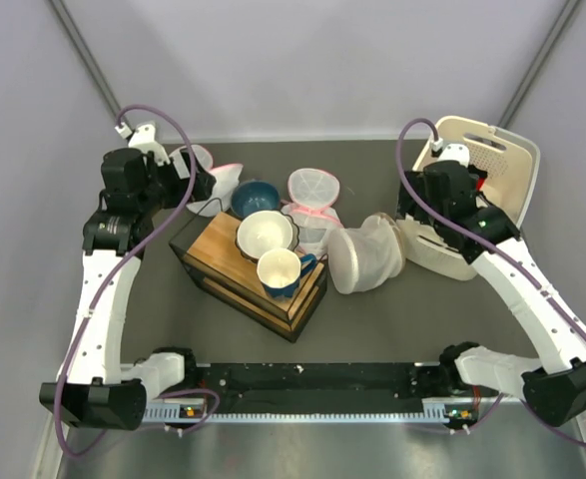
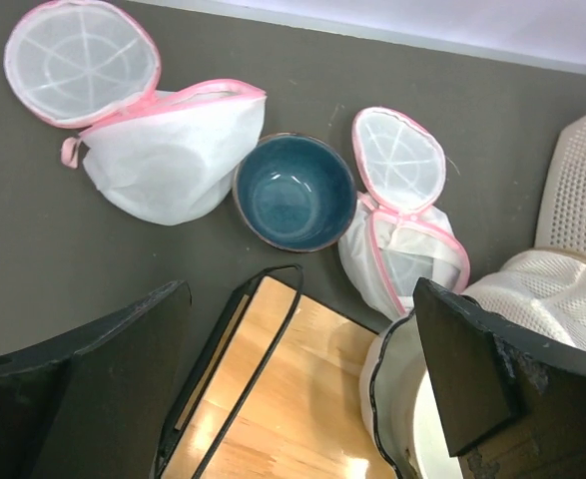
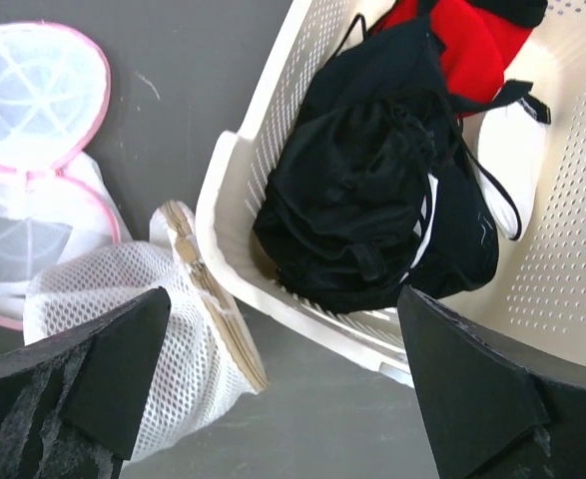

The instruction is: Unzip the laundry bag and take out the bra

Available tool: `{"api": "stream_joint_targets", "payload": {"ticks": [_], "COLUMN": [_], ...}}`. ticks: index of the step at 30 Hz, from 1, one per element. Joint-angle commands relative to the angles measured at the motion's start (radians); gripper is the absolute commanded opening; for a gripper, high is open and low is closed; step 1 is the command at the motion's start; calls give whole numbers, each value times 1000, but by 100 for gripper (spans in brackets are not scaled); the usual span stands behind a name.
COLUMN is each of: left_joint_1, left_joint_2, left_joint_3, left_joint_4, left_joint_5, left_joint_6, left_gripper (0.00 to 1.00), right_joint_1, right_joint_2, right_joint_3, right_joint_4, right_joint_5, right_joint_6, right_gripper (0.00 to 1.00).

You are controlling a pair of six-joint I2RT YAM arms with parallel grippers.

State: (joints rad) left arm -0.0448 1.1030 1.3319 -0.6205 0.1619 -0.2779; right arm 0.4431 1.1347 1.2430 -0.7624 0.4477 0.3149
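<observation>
left gripper [image 2: 300, 334], right gripper [image 3: 283, 319] gape empty; mesh drum laundry bag [image 1: 365, 257]; red bra [image 3: 467, 45] in perforated basket [image 3: 572, 249]

— We see white shells and black joints on the left arm [image 1: 101, 284] and the right arm [image 1: 532, 299].
— We also see a purple cable [image 1: 156, 109] running along each, and broad matte-black fingers [image 2: 93, 379], scuffed at the edges.

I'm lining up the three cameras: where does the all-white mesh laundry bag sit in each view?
Top external: laundry bag just right of centre.
Left wrist: laundry bag at the right edge, lower half.
Right wrist: laundry bag at lower left.
Shared landmark: the cream basket beside it.
</observation>
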Motion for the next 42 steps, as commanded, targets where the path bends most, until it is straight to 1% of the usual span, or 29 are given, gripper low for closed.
{"api": "stream_joint_targets", "payload": {"ticks": [1, 3, 4, 5, 7, 8, 10, 12, 13, 14, 16, 17, 20, 22, 24, 26, 29, 30, 31, 32, 33, 34, 36, 42], "left_joint_1": [0, 0, 0, -18, -55, -97, -136, -205, -233, -297, -363, -413, -434, -434, -435, -446, -472, -472, -472, -472, -472, -472, -472, -472], "left_joint_2": [0, -9, -12, -15, -22, -20, -8, 21, 32, 47, 86, 98, 133, 149, 164, 179, 205, 207, 205, 199, 195, 192, 187, 190], "left_joint_3": [44, 41, 35, 33, 39, 44, 56, 72, 78, 84, 90, 86, 72, 78, 88, 101, 115, 118, 122, 125, 130, 133, 148, 164], "left_joint_4": [30, 30, 33, 39, 38, 31, 30, 34, 34, 34, 51, 62, 100, 122, 140, 151, 134, 127, 117, 110, 110, 113, 116, 120], "left_joint_5": [80, 96, 137, 149, 125, 110, 88, 82, 73, 53, 38, 34, 44, 73, 111, 117, 7, -42, -108, -126, -133, -136, -133, -137], "left_joint_6": [9, 14, 17, 31, 52, 66, 68, 59, 56, 55, 78, 91, 103, 86, 65, 31, 71, 75, 88, 92, 95, 94, 89, 54], "left_gripper": [99, 99, 99, 99, 99, 99, 99, 99, 99, 99, 99, 99, 99, 99, 99, 99, 99, 99, 99, 99, 99, 99, 99, 99], "right_joint_1": [14, 14, 14, 16, 13, 14, 16, 14, 14, 14, 14, 16, 19, 54, 91, 147, 163, 163, 164, 164, 164, 164, 164, 164], "right_joint_2": [-42, -44, -41, -41, -43, -43, -44, -50, -55, -64, -73, -81, -88, -102, -128, -145, -191, -208, -245, -266, -280, -291, -286, -191], "right_joint_3": [-20, -25, -25, -27, -36, -39, -45, -56, -60, -63, -76, -77, -82, -99, -135, -169, -299, -327, -353, -403, -427, -447, -481, -510], "right_joint_4": [98, 120, 123, 132, 141, 147, 166, 192, 204, 218, 248, 252, 253, 252, 252, 255, 259, 261, 264, 279, 288, 301, 324, 382], "right_joint_5": [37, -6, -21, -49, -72, -79, -107, -130, -167, -187, -252, -273, -339, -368, -357, -320, -209, -180, -131, -112, -98, -74, -57, -4], "right_joint_6": [-13, -20, -20, -19, -14, -13, -16, -16, -22, -22, -22, -17, 9, 24, 41, 75, 145, 162, 188, 199, 202, 199, 188, 162], "right_gripper": [99, 99, 99, 99, 99, 99, 99, 99, 99, 99, 99, 99, 99, 99, 99, 98, 96, 91, 89, 88, 84, 82, 78, 71]}}
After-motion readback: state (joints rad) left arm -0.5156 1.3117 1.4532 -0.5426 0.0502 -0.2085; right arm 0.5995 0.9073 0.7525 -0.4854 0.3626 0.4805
